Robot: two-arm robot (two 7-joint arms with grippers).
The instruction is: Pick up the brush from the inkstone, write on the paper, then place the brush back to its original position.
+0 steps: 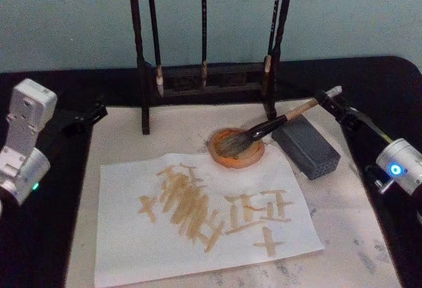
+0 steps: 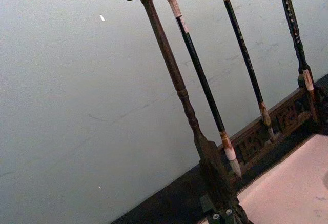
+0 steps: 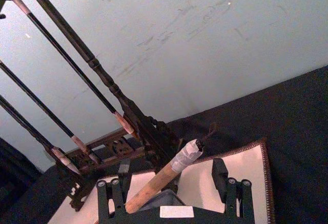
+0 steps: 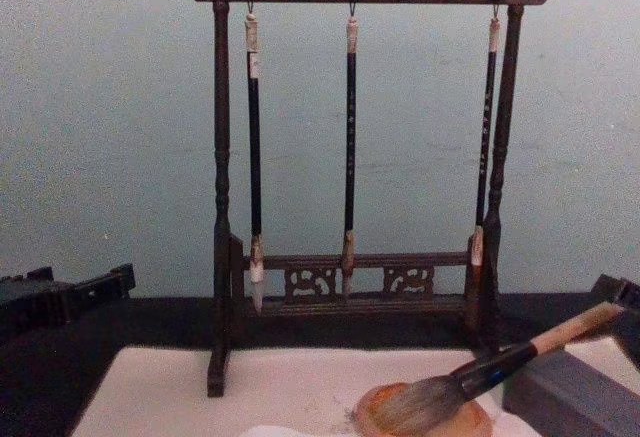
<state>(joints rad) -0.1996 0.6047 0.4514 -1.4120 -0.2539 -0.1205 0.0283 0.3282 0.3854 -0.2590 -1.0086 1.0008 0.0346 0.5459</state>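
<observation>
A black worktop carries a pale mat that covers most of its middle. At the back edge of the mat stands a dark wooden rack, upright, with three thin brushes hanging from its top bar. A white sheet of paper lies on the near part of the mat, marked with brown strokes.

The right hand is at the far right of the mat. Its fingers are spread wide apart on either side of the taped end of the brush handle, and I cannot tell whether either one touches it. The left hand hangs off the mat's far left corner, well apart from everything else. It is wide open.

A grey block sits just right of the dish. The brush lies tilted, with its bushy head down in the dish and its shaft across the block. The round orange dish rests on the mat, touching the paper's far edge.
</observation>
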